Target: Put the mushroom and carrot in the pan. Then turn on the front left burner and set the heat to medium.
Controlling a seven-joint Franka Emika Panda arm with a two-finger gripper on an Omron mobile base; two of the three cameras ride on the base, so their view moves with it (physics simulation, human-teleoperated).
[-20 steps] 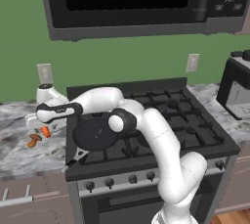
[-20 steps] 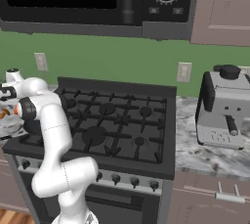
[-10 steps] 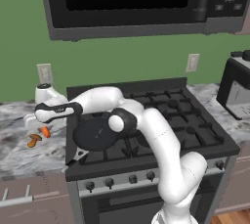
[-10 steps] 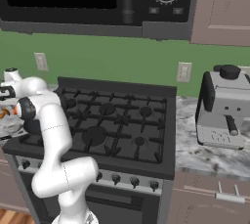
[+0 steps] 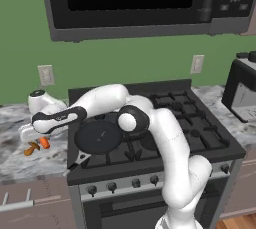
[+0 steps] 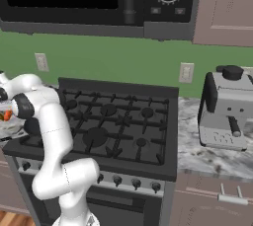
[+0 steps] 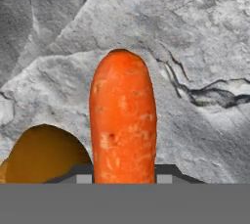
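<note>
Dark frying pan (image 5: 101, 136) on the stove's front left burner, short handle (image 5: 80, 159) angled toward the stove's front left corner — nothing inside it. Carrot (image 7: 123, 120) on the grey marbled counter (image 5: 15, 153) left of the stove, near its front edge, seen up close in the hand view running lengthwise between the two dark fingertips (image 7: 166, 173). Gripper (image 7: 124, 175) pressed together on the carrot, pinching its near end. Mushroom (image 7: 44, 153) just beside the carrot on the counter, brown-orange cap rounded — contact between the two not clear. From the left base view, arm reaching over the pan to the counter, carrot (image 5: 45, 143) and mushroom (image 5: 32, 148) beneath the hand.
</note>
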